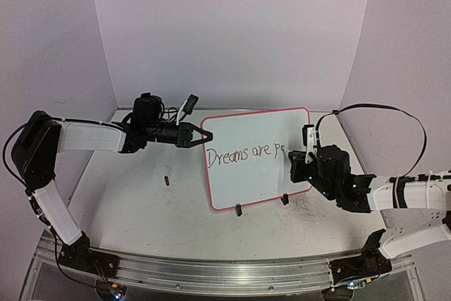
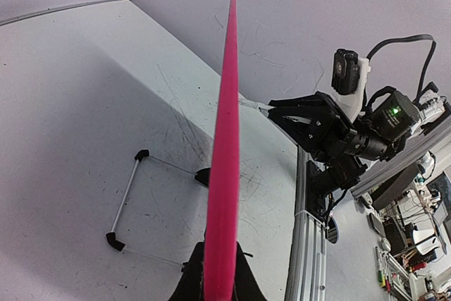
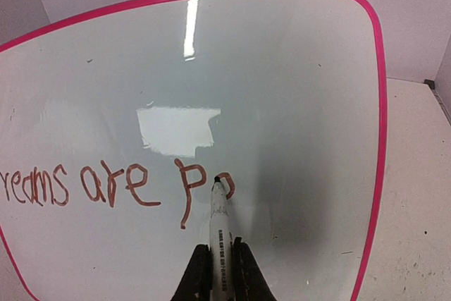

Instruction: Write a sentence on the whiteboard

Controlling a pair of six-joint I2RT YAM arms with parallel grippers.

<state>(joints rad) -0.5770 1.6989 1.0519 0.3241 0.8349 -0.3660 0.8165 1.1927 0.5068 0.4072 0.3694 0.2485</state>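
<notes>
The thin, dark-red handwritten sentence [image 3: 106, 185] reads "Dreams are po" and runs across the middle of the small white whiteboard [image 1: 261, 181], which has rounded corners and a pink-red rim. The board stands on edge at mid-table on two small black clip feet [image 1: 239, 209]. A white-barrelled marker [image 3: 219, 220] touches its tip to the "o", clamped between the narrow fingers of the right gripper [image 1: 299, 160]. The left gripper [image 1: 197, 134] pinches the board's left edge. On the scuffed white table [image 1: 127, 223], left of the board, lies a small dark piece [image 1: 166, 180], possibly a cap.
</notes>
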